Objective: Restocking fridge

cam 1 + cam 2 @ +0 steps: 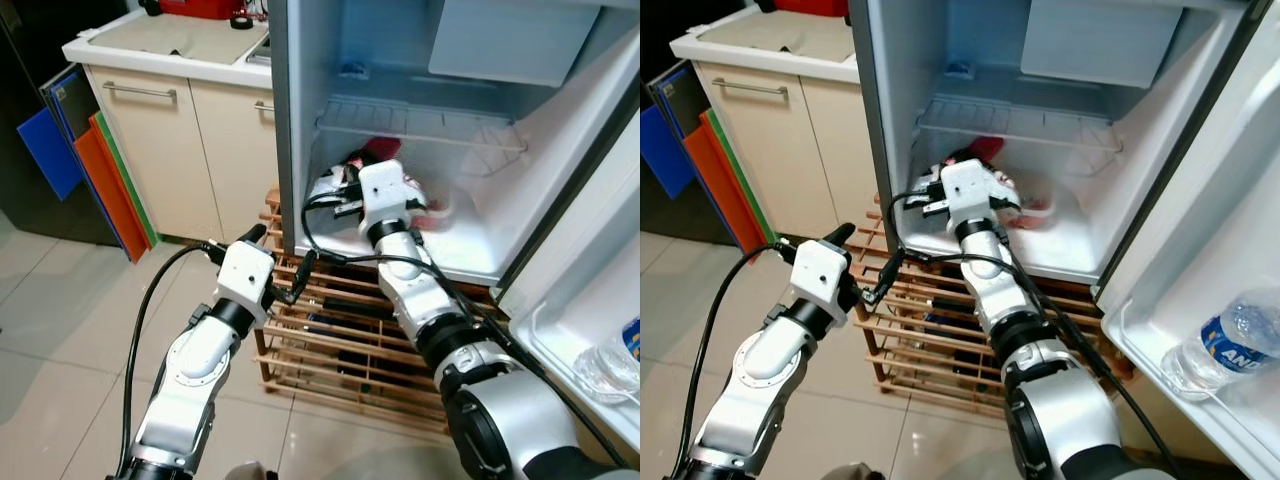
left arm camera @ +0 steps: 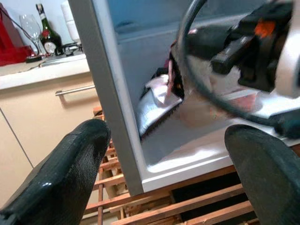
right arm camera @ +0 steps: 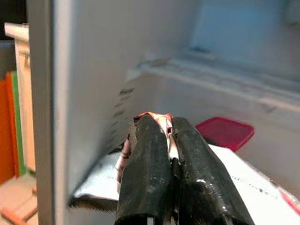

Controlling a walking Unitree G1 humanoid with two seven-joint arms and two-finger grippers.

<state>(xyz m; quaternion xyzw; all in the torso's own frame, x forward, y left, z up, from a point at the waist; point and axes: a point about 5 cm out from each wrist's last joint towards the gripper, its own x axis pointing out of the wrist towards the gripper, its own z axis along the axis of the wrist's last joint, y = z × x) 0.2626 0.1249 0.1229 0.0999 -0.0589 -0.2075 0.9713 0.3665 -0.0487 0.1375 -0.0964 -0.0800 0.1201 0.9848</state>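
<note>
Left eye: fridge open, right pincer inside on the bottom shelf, at 12 o'clock from the robot. Left pincer outside, near the fridge's lower left corner, above the wooden rack.

Right eye: water bottle lies in the door shelf at 3 o'clock.

Left wrist: left pincer wide, nothing held; silver pouch lies on the fridge floor.

Right wrist: right pincer clamped tight on the pouch's crumpled edge; red lid behind.
</note>
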